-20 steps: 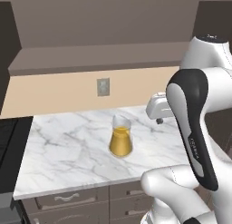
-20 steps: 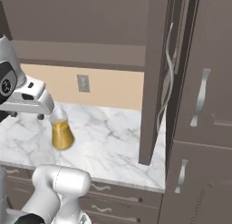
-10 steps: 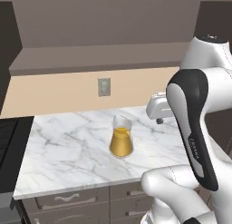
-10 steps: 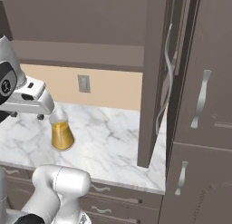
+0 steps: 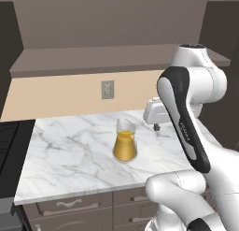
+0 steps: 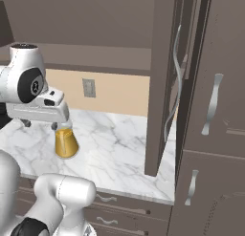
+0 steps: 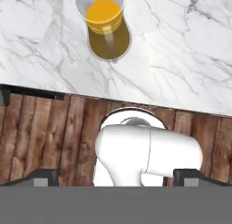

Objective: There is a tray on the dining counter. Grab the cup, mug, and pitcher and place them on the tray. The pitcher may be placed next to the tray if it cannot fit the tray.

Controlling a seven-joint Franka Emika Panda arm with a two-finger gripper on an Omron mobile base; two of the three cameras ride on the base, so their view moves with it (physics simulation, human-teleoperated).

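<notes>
Pitcher (image 5: pixel 125 146) stands upright at the centre of the left base view, on the marble top (image 5: pixel 70 155); in the hand view it sits at the top centre. Gripper (image 7: pixel 115 175) hangs above and short of it, jaws spread wide, holding nothing. Best, I judge, to centre over the narrower neck, descend level, then close gently so the liquid stays in.

Your pitcher (image 5: pixel 125 145) (image 6: pixel 65 141) (image 7: pixel 106 25), clear glass with orange-yellow liquid filling its wide base, stands upright on white grey-veined marble; in the hand view it sits toward 12 o'clock, rim open.
</notes>
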